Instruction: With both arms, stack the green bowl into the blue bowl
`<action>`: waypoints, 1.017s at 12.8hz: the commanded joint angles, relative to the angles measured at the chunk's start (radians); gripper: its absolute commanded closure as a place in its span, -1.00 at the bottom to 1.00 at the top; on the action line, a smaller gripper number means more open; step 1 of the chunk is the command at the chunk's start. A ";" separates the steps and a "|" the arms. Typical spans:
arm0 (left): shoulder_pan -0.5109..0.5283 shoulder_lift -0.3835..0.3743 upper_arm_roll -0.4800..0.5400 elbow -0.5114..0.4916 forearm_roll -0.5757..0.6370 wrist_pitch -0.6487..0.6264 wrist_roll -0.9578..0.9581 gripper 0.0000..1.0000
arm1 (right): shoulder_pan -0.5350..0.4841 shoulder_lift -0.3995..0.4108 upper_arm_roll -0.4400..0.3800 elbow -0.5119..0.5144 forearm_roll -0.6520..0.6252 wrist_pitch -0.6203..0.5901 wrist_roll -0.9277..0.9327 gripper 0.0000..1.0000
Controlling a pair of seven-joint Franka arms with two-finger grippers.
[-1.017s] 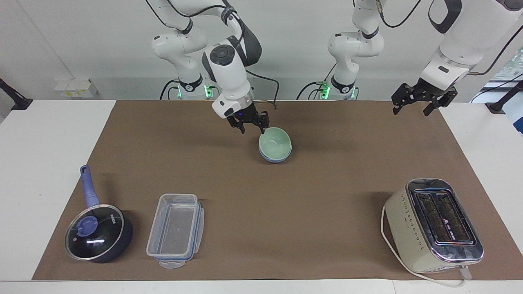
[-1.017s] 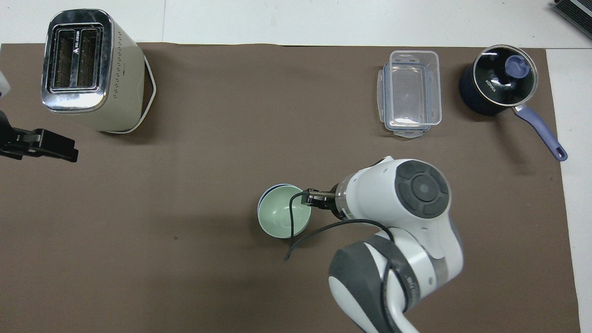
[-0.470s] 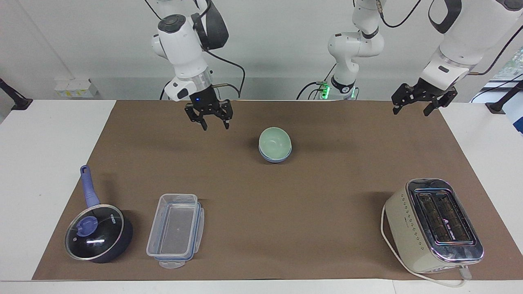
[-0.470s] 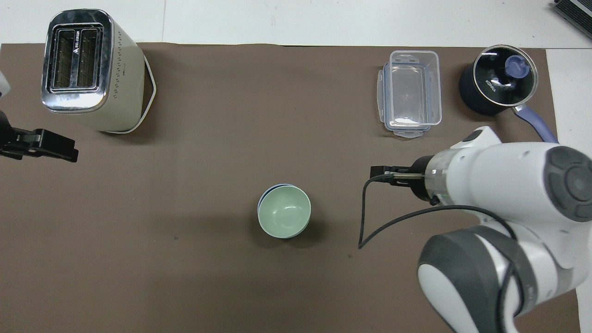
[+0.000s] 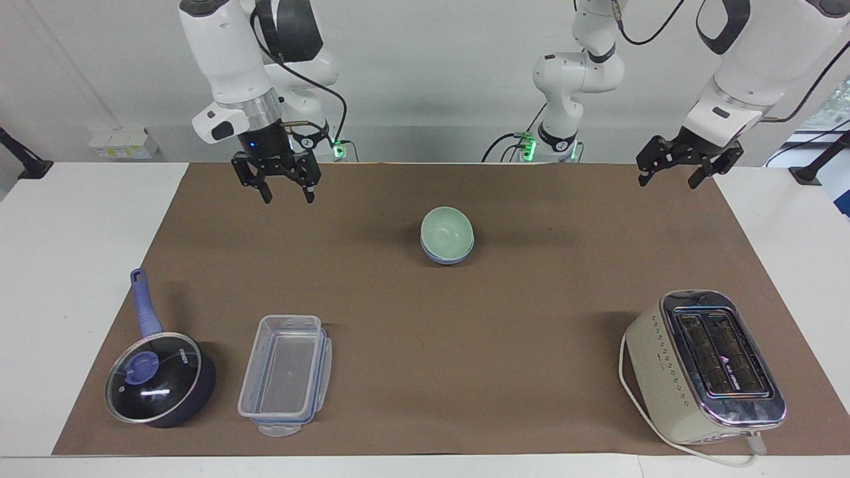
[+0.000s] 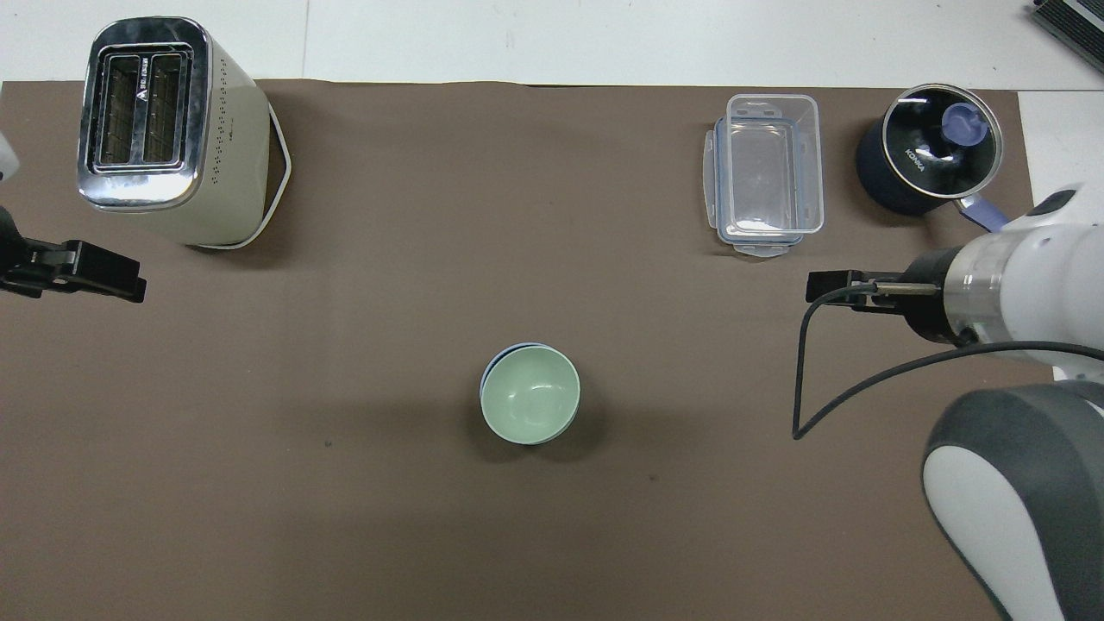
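The green bowl (image 5: pixel 447 230) sits nested inside the blue bowl (image 5: pixel 449 256) on the brown mat, midway between the arms' ends. In the overhead view the green bowl (image 6: pixel 529 404) hides all but a thin edge of the blue bowl (image 6: pixel 488 373). My right gripper (image 5: pixel 288 196) is open and empty, raised over the mat toward the right arm's end, well apart from the bowls; it also shows in the overhead view (image 6: pixel 815 287). My left gripper (image 5: pixel 669 180) is open and empty, waiting raised over the mat's edge at the left arm's end (image 6: pixel 134 289).
A cream toaster (image 5: pixel 704 365) stands farther from the robots at the left arm's end. A clear plastic container (image 5: pixel 285 375) and a lidded dark saucepan (image 5: pixel 159 378) with a blue handle stand farther from the robots at the right arm's end.
My right gripper has left the green bowl's rim, risen and swung away toward the right arm's end. The bowls stay nested in place. The left arm has not moved.
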 commanded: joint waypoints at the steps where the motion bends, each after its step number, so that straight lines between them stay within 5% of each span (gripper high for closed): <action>1: 0.003 -0.003 -0.002 0.010 0.015 -0.020 0.005 -1.00 | -0.040 0.053 0.012 0.147 -0.037 -0.130 -0.009 -0.99; 8: 0.003 -0.003 -0.002 0.010 0.015 -0.020 0.005 -1.00 | -0.110 0.148 0.006 0.422 -0.076 -0.387 -0.010 -1.00; 13: 0.003 -0.003 -0.002 0.010 0.015 -0.018 0.003 -1.00 | -0.133 0.136 0.001 0.424 -0.087 -0.427 -0.013 -1.00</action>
